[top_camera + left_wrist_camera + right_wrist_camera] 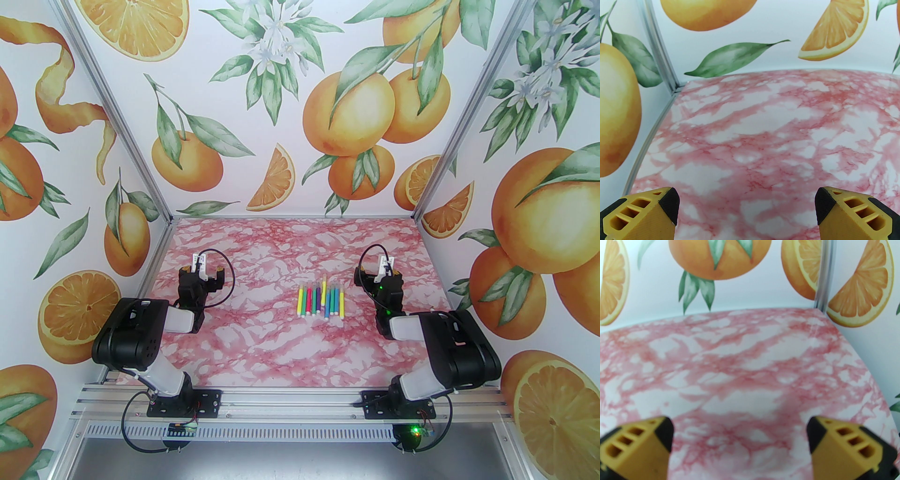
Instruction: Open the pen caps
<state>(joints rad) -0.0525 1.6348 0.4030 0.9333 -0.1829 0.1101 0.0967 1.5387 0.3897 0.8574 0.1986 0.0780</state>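
Nearest to us, the left gripper (202, 271), black w/ yellow fingers, hangs low over the pink-and-white marble table top (281, 356). Its jaws are wide apart & hold nothing; we see bare table between the tips. The right gripper (378, 274), same make, is just as wide & just as empty.

Between the two, a bit closer to us than the finger tips, lies the row of thin, bright felt-tip pens (321, 302): yellow, green, pink, purple, blue. They lie side by side, flat on the table. Each pen's long way runs from near to far, not left to right. The row sits to the right of the left gripper & to the left of the right one. The right gripper is near it; the left one is well apart. So we think the right arm has the shorter trip.

The white plugs are at the near ends. The pale, see-through pen caps (333, 287) look to be at the far ends, tho they are v. small here.
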